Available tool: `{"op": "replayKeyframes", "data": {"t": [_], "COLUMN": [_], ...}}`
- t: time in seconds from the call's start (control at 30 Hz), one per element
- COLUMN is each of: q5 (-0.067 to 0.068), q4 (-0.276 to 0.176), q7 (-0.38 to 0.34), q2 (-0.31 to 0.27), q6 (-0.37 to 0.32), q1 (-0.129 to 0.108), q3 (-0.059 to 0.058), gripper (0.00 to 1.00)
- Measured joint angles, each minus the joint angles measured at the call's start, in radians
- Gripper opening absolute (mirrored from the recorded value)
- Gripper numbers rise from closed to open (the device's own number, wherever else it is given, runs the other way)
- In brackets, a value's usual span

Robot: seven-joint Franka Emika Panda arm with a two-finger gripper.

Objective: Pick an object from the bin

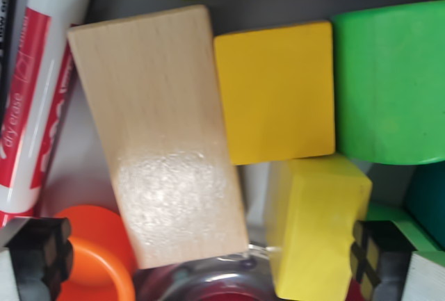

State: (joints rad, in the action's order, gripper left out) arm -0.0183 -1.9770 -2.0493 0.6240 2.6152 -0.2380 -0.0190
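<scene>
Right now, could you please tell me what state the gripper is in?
Gripper: open, holding nothing; its fingertips sit wide apart above the wooden block.

Brightly and evenly lit, softly blurred throughout, with a grainy white glare patch on the near half of the pale wooden block point(161, 134), saturated colours, dim grey gaps between pieces and darker near corners.
</scene>
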Motion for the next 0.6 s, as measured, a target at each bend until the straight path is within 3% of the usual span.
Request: {"op": "replayKeyframes", "data": {"t": [0.23,0.27,0.6], "q5": [0.0,0.0,0.0], "q4": [0.0,0.0,0.0], "q7": [0.0,0.0,0.0], "q2": [0.0,0.0,0.0], "q6": [0.0,0.0,0.0], "q1": [0.0,0.0,0.0], "q3": [0.0,0.0,0.0], "gripper": [1.0,0.0,0.0]}}
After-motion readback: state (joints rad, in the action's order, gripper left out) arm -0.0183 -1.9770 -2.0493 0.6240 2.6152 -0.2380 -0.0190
